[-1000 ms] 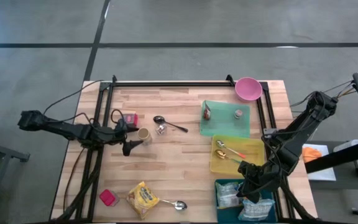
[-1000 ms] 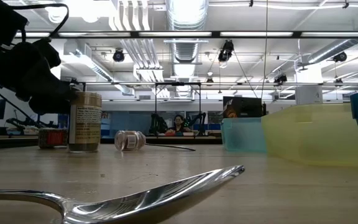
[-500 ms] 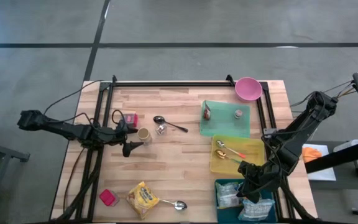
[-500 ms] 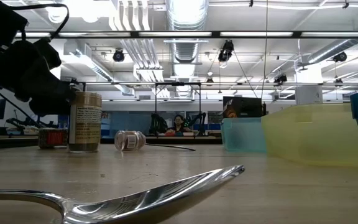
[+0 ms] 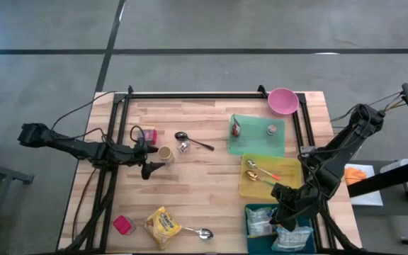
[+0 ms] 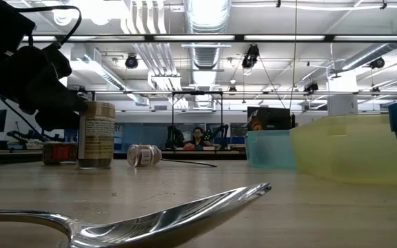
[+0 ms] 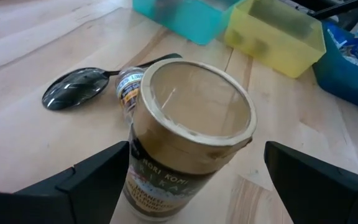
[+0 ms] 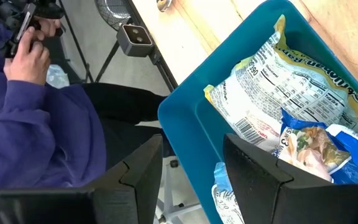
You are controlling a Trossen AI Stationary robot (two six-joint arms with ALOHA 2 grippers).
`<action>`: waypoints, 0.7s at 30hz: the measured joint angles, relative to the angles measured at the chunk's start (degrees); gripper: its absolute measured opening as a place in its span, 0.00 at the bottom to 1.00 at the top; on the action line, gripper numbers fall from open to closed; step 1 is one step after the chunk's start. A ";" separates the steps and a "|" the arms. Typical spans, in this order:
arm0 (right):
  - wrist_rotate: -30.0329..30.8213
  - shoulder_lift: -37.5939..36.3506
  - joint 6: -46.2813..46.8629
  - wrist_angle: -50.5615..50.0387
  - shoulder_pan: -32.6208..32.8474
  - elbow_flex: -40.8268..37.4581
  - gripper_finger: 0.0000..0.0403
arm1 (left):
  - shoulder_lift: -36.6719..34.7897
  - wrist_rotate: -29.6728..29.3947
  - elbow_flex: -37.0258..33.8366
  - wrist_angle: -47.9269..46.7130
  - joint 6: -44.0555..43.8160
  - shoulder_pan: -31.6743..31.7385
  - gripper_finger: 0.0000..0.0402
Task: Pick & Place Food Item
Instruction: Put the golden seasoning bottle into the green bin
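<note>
A brown round canister (image 5: 164, 153) with a paper label stands upright on its base on the wooden table, left of the middle; it also shows in the left wrist view (image 7: 188, 137) and the low view (image 6: 96, 134). My left gripper (image 5: 154, 155) is open. One finger (image 7: 67, 186) stands on each side of the canister, with a gap between each finger and its wall. My right gripper (image 5: 283, 214) hangs open above the blue bin (image 5: 253, 212) at the near right, with nothing between its fingers (image 8: 132, 174). Printed food packets (image 8: 291, 74) lie in that bin.
A small jar (image 5: 183, 147) lies on its side beside a dark spoon (image 5: 183, 136), right of the canister. A red box (image 5: 149, 135) is behind it. Green tray (image 5: 257, 145), pink bowl (image 5: 283, 100) and yellow bin (image 5: 289, 185) stand at right. A snack bag (image 5: 163, 225), a spoon (image 5: 202, 232) and a red cup (image 5: 123, 225) lie near. A person (image 8: 36, 124) sits beyond the table edge.
</note>
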 joint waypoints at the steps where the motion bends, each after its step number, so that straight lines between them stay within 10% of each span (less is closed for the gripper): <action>1: 0.00 0.00 0.00 0.00 0.01 0.00 0.41 | 0.65 -0.01 0.00 0.77 -0.01 0.03 0.94; 21: 0.02 0.00 0.00 -0.01 0.00 0.00 0.41 | 18.89 -0.23 0.19 18.42 0.28 1.99 0.94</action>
